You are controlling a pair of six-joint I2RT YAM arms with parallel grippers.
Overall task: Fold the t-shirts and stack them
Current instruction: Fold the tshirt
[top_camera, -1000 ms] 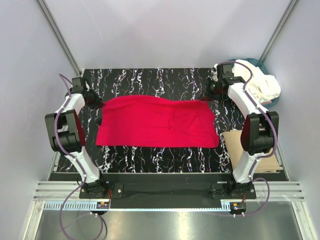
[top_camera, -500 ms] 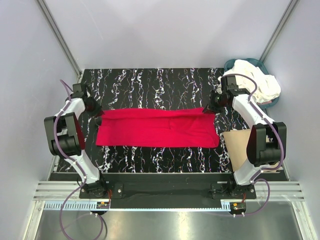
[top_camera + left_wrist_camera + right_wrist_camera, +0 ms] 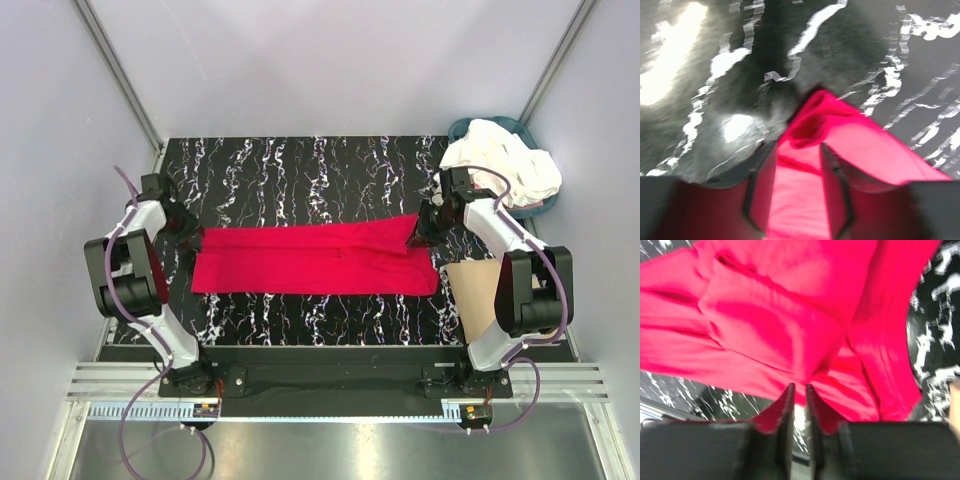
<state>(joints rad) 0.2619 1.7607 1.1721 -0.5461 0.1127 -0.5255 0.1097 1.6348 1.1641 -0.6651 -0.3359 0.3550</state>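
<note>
Red t-shirt (image 3: 315, 262) now narrower, far edge drawn nearer (fold closing); left gripper (image 3: 194, 240) open, right gripper (image 3: 419, 234) pinches cloth.

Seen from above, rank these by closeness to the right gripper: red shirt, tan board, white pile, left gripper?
1. Red shirt: held in the right gripper.
2. Tan board: table's right edge.
3. White pile: back right corner.
4. Left gripper: shirt's far left end.

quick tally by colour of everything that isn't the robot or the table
red cloth t-shirt: 1
white crumpled cloth heap: 1 (cannot tell how many garments are in it)
teal round basket: 1
tan flat board: 1
total: 4
</note>
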